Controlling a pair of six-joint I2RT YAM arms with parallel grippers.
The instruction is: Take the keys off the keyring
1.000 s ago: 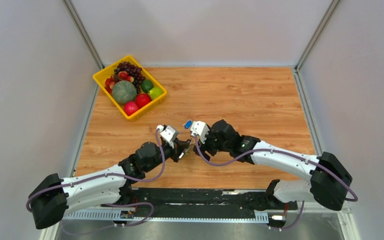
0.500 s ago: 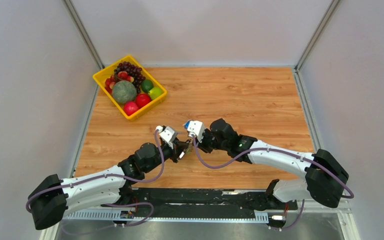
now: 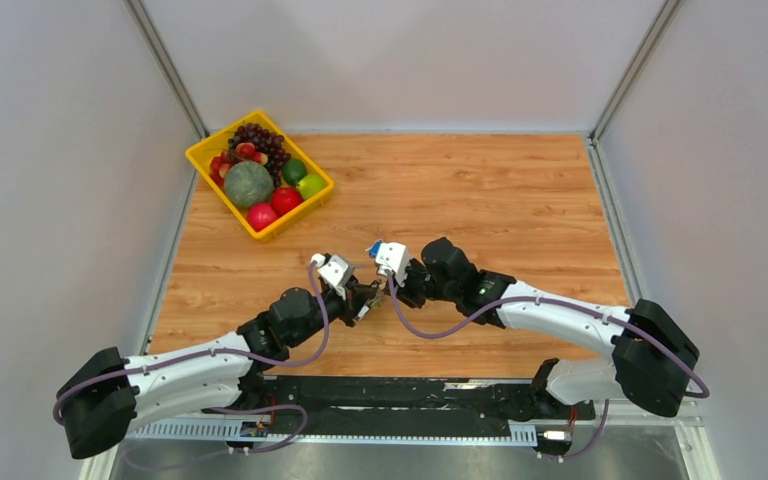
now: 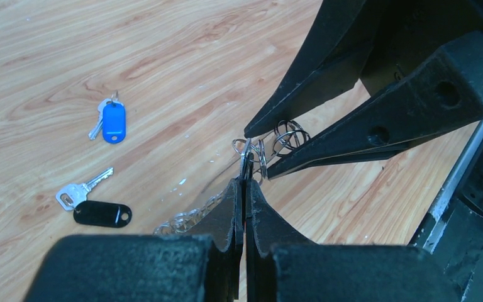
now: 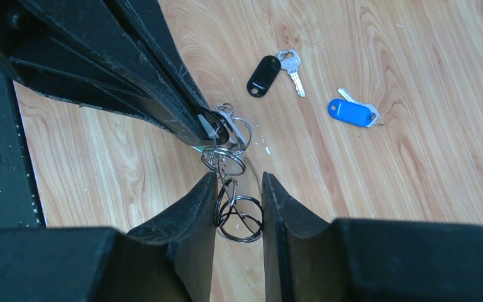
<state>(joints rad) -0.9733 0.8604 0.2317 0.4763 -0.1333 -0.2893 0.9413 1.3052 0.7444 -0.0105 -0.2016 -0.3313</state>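
Keyring [image 5: 224, 160] held between two arms at the middle of the desk [image 3: 520, 200]; fruit in a yellow basket [image 3: 203, 160] at the far left.
In the basket, red fruits [image 3: 273, 207] are seen nearest, then a green melon [image 3: 248, 183], with dark grapes [image 3: 260, 137] farthest. Both arms are stretched low and inward from the near edge. The left end effector [image 4: 245, 182] is clamped tight on the ring wire; the right end effector [image 5: 239, 185] is closed on one of its loops. Just beyond, a black-tagged key [image 5: 270, 72] and a blue-tagged key [image 5: 351, 112] lie loose on the desk.
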